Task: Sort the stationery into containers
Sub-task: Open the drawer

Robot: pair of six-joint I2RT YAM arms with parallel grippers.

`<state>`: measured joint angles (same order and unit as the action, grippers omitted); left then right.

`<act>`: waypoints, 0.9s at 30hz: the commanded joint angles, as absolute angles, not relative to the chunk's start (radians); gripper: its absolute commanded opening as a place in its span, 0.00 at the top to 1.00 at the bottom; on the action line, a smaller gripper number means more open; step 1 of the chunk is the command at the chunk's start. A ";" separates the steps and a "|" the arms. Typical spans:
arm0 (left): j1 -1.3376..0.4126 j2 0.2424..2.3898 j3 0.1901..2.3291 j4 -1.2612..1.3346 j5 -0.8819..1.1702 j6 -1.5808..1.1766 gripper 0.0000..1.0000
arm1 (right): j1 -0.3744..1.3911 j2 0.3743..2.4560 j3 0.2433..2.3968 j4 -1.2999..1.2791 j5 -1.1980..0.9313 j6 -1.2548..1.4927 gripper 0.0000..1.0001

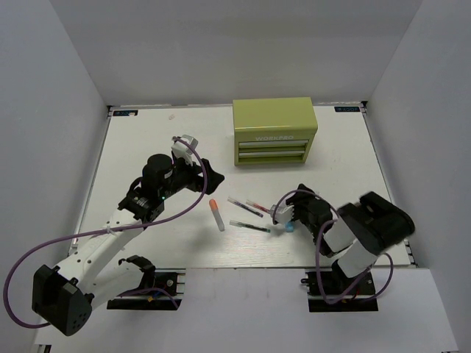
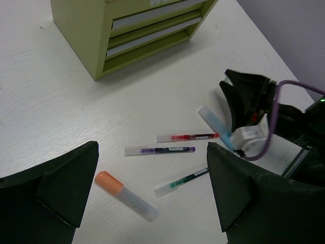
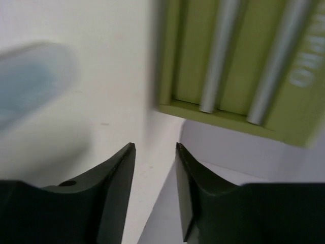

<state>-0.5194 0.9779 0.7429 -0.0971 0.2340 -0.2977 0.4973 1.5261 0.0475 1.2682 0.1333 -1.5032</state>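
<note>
Well, my right claw (image 3: 155, 148) sits barely open and empty beside the chunky light blue plastic marker (image 2: 213, 121) near the desk's (image 1: 147, 140) front edge; descending like this could knock it rolling. Meanwhile my left claw (image 2: 152, 152) hangs wide open, empty.

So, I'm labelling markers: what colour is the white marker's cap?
Orange cap, clearest in the left wrist view.

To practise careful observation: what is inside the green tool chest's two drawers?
Both drawers of the WORKPRO tool chest are shut, so only their fronts show; any contents are hidden.
</note>
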 commanded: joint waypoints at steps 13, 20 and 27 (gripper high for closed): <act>-0.523 0.969 0.746 -0.087 0.253 -0.302 0.03 | 0.607 1.597 0.210 1.887 0.308 -1.594 0.60; -0.523 0.969 0.746 -0.087 0.253 -0.302 0.03 | 0.618 1.523 0.198 1.887 0.256 -1.609 0.58; -0.523 0.969 0.746 -0.087 0.262 -0.302 0.03 | 0.621 1.499 0.201 1.888 0.173 -1.623 0.58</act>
